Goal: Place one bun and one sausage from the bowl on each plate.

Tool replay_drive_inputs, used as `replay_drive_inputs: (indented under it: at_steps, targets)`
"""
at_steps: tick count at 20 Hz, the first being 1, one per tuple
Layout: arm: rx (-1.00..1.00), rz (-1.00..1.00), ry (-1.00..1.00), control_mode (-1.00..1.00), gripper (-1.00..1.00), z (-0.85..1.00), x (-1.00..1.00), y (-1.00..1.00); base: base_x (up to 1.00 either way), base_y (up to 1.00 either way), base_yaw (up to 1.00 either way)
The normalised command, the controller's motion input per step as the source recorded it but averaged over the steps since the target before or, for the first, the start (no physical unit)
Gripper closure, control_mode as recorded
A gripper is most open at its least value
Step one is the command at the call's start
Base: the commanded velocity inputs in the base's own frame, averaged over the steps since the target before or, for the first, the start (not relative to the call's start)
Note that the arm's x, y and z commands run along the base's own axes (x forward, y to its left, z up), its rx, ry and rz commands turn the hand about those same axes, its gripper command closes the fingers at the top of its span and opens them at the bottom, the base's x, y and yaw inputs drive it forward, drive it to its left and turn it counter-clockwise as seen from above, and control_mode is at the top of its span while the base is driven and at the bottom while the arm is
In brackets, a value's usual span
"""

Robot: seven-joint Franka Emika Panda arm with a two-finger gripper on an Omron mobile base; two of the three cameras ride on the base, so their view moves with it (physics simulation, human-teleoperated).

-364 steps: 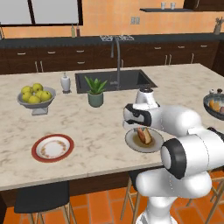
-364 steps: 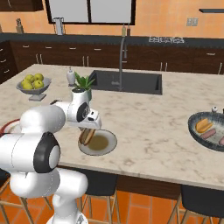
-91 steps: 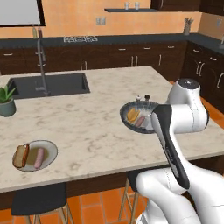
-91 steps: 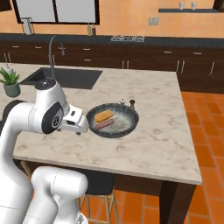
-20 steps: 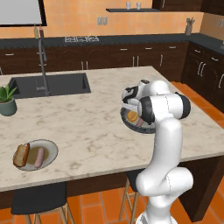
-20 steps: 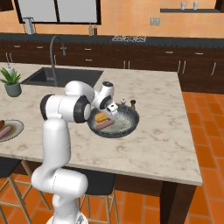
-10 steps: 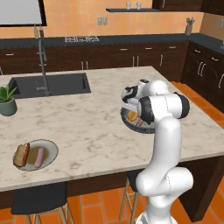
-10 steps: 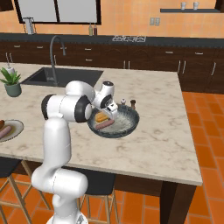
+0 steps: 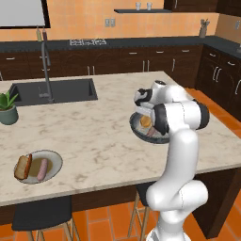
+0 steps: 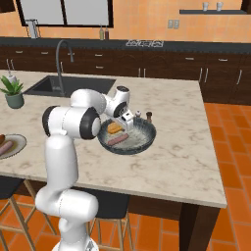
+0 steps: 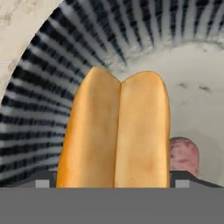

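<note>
The desk [image 9: 94, 136] is a long marble-topped island with a sink [image 9: 52, 92] sunk into its far part and a tall tap [image 9: 45, 70] beside it. The white arm [image 10: 68, 127] rises at the near edge of the desk and bends over toward the right end.

The bowl [image 10: 128, 138], dark with a thick ribbed rim and a pale floor, sits on the desk toward its right end, nearer the front edge than the back. It holds a bun [image 11: 116, 131] and a sausage [image 10: 117, 140] lying side by side; in the hand view the bun stands close against the camera, split along its length, with the pink end of the sausage [image 11: 183, 155] just beside it.

The jaws [image 10: 125, 119] hang low over the bowl's left part, right above the bun. Their tips flank the lower end of the bun in the hand view, but whether they grip it cannot be told.

A grey-beige plate [image 9: 55, 160] lies near the middle of the desk's front edge, carrying another bun [image 9: 22, 167] and another sausage [image 9: 43, 169] next to each other.

A small potted plant [image 9: 7, 109] stands near the sink. Two little shakers [image 10: 143, 116] stand just behind the bowl.
</note>
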Motion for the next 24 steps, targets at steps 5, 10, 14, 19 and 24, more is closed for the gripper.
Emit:
replay_drive_inputs:
  at_steps: [5, 10, 14, 19, 24]
  targets:
    - [-0.04, 0.01, -0.1, -1.0, 1.0, 0.75, -0.76, 0.0, 0.0, 0.0, 0.0]
    - [-0.08, 0.19, -0.12, -1.0, 1.0, 0.67, -1.0, -0.03, 0.0, 0.0, 0.0]
    - [-0.04, 0.37, -0.11, -1.0, 1.0, 0.48, -1.0, 0.0, 0.0, 0.0, 0.0]
    - [-0.12, 0.18, -0.04, -1.0, 1.0, 0.48, -1.0, 0.15, 0.0, 0.0, 0.0]
    - [-0.12, 0.0, 0.0, -1.0, 1.0, 0.45, -0.91, 0.38, 0.0, 0.0, 0.0]
